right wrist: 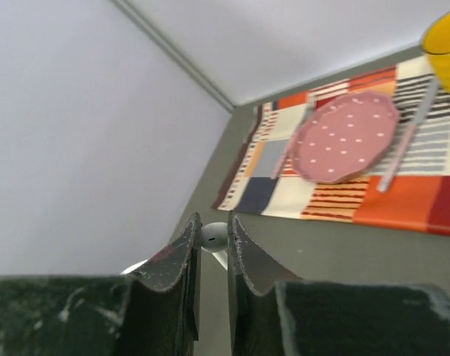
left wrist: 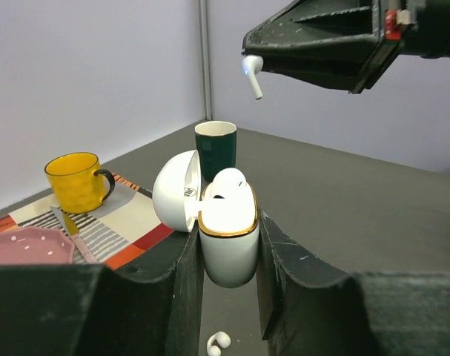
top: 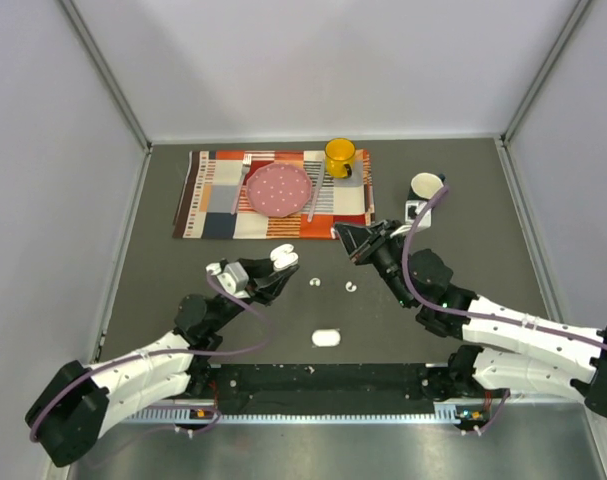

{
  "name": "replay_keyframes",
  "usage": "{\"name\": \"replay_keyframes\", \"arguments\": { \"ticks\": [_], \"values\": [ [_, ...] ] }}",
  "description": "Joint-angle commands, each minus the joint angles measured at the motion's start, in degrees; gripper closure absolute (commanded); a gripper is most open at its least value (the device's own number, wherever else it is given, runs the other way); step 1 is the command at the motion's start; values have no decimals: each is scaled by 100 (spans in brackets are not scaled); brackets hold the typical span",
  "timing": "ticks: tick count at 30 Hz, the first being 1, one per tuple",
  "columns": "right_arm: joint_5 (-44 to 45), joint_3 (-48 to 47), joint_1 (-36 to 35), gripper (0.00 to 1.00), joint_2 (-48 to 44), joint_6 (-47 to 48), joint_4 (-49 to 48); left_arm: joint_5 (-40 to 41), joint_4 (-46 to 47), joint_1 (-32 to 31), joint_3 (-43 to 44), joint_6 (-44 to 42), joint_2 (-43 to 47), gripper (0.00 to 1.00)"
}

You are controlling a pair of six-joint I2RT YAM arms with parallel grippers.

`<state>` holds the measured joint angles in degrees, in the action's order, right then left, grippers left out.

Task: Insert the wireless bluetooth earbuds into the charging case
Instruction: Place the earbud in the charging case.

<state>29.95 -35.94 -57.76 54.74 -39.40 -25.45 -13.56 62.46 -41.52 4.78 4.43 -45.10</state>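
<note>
My left jaws clench the open charging case (left wrist: 228,248) with what looks like one earbud (left wrist: 228,185) seated, my right jaws pinch a second earbud (left wrist: 253,74) aloft nearby, and two loose earbuds (top: 316,283) lie on the bench (top: 463,200), not yet stowed.

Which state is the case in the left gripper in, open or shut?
Open: the charging case has its lid swung back to one side, and an earbud sits inside.
</note>
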Motion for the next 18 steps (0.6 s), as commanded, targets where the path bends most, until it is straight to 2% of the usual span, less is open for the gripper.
{"name": "replay_keyframes", "arguments": {
  "ticks": [1, 18],
  "values": [
    [204, 17, -438, 98, -51, 354, -1066, -173, 1005, -41, 103, 85, -218, 100],
    [230, -334, -1378, 100, 555, 468, -1831, 99, 1700, -216, 103, -21, -684, 100]
  ]
}}
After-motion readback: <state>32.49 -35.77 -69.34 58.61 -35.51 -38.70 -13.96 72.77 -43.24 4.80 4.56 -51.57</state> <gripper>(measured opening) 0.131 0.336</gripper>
